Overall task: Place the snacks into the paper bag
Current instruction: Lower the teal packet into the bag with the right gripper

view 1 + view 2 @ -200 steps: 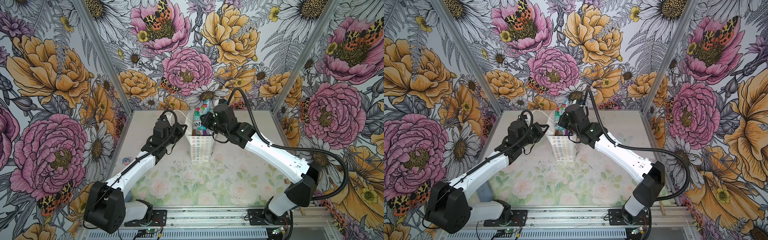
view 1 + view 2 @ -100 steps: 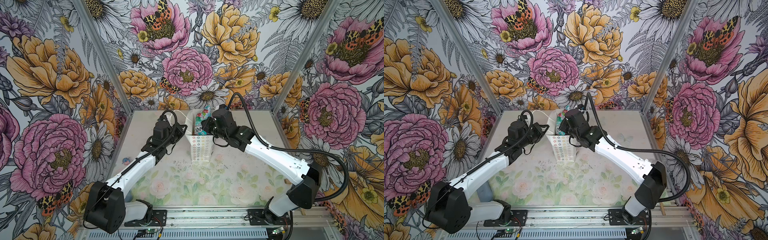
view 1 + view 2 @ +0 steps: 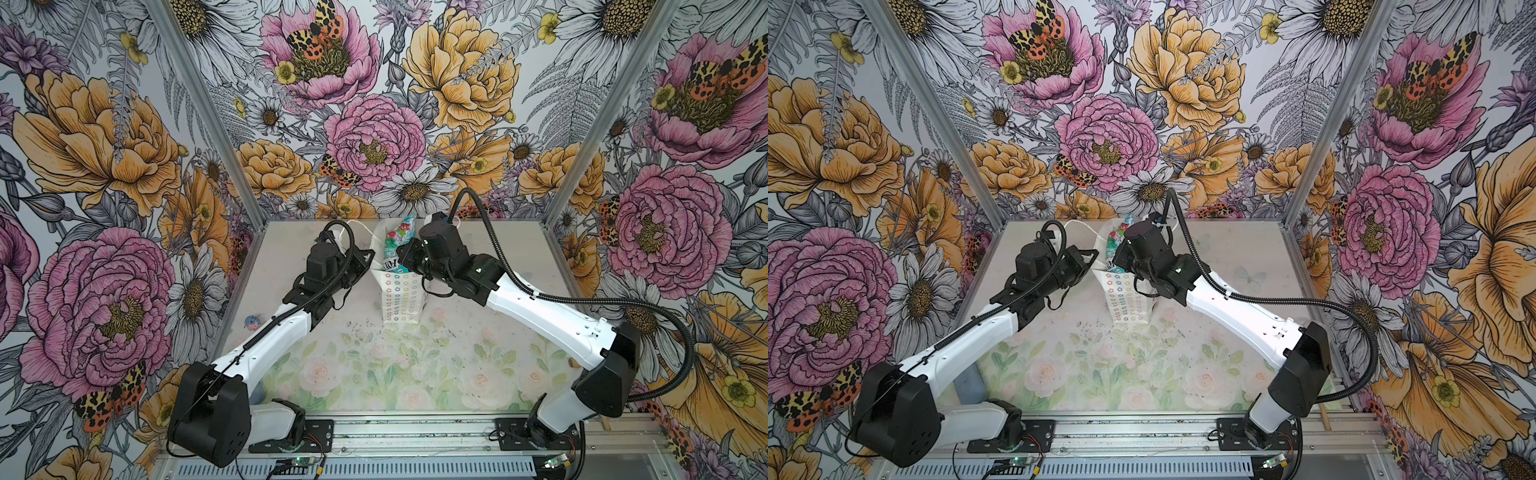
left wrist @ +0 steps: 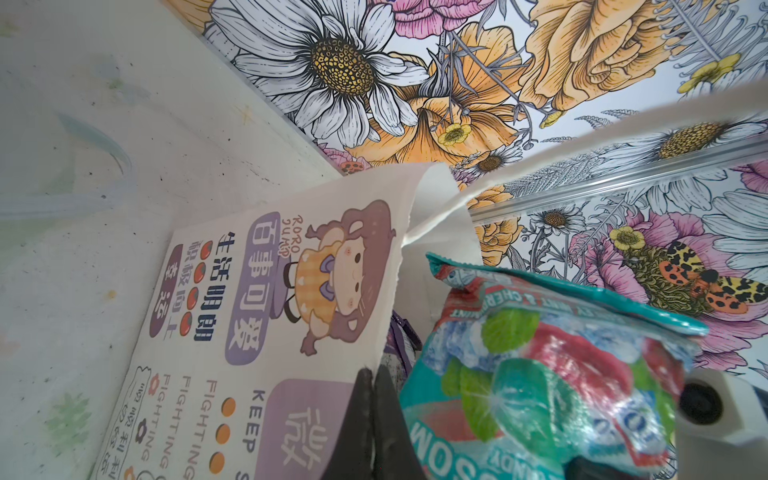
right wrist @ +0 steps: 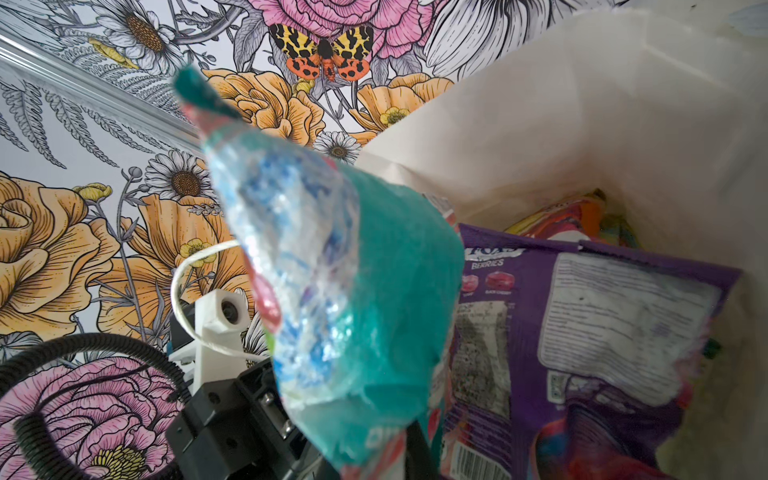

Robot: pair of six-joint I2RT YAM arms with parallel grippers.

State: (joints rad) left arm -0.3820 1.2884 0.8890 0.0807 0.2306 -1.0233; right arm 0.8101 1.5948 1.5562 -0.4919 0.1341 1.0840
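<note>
Top view: right tool (image 3: 404, 254), teal packet (image 3: 398, 236) in grip, lower; left tool (image 3: 370, 255) tight on paper bag (image 3: 400, 296).

Walls (image 3: 374, 137) on three sides carry big floral wallpaper: pink, orange and white blooms, spotted moths. Silver metal posts (image 3: 208, 112) at both back corners. Tabletop (image 3: 374, 374) centre frame, pale rose print, dark specks. Metal rail (image 3: 415, 432) along the lower edge. Even light.

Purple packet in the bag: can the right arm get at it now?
Probably not. The right pincer is shut on the teal packet, which stands in the paper bag mouth, with the purple packet deeper inside. It would need to let go first.
</note>
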